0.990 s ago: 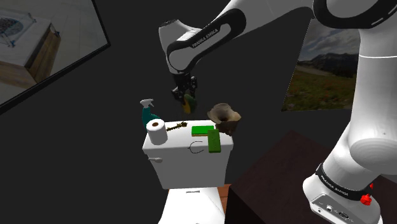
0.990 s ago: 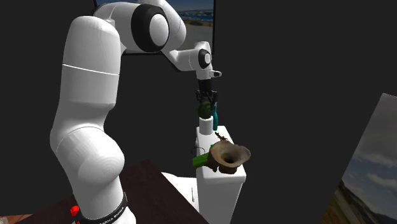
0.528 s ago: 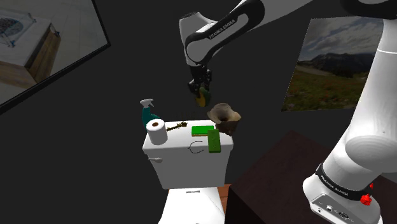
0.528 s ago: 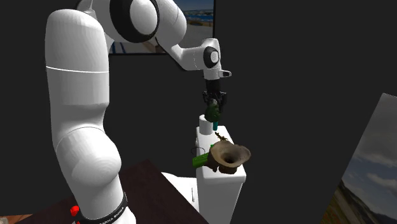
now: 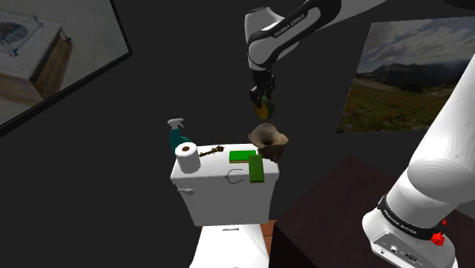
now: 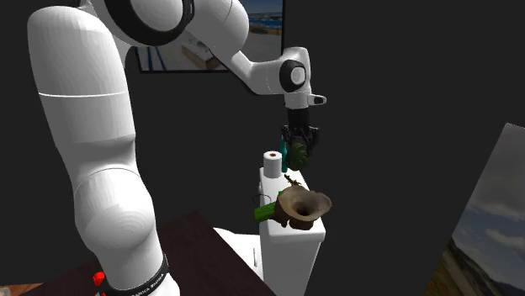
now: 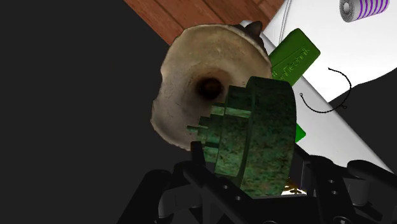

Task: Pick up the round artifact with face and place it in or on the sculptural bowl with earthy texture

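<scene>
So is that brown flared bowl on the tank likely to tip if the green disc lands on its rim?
Possibly tippy: the bowl flares wide above a narrower base and sits at one end of the tank. It looks rigid, so likely rocks rather than flexes. The disc looks thick, so an off-centre drop could nudge it.

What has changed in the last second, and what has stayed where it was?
The gripper, shut on the green round artifact all along, carried it toward the shoulder view's right, from over the middle of the white tank to above the brown bowl. The bowl, toilet roll, spray bottle and green blocks stayed put.
</scene>
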Robot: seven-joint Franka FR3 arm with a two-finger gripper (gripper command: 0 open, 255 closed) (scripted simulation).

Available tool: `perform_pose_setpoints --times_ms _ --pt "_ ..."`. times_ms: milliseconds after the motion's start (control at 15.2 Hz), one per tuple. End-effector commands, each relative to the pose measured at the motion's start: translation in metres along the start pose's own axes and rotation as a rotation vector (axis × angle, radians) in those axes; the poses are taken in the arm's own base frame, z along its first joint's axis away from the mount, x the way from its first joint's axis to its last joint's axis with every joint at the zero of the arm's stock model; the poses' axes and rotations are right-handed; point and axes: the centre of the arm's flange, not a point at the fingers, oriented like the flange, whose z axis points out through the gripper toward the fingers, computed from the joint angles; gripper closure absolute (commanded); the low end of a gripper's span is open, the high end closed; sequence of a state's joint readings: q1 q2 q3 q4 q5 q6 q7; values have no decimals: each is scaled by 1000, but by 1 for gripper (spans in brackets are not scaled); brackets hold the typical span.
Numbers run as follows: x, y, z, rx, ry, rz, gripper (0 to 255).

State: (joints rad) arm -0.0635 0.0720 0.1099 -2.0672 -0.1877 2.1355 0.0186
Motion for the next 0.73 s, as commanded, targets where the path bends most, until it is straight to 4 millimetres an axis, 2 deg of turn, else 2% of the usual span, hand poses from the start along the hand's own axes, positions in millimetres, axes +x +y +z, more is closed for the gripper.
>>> perform_pose_setpoints --times_ms 0,660 --pt "-3 7 5 0 1 -2 255" --pt "-2 -1 57 0 1 -2 255"
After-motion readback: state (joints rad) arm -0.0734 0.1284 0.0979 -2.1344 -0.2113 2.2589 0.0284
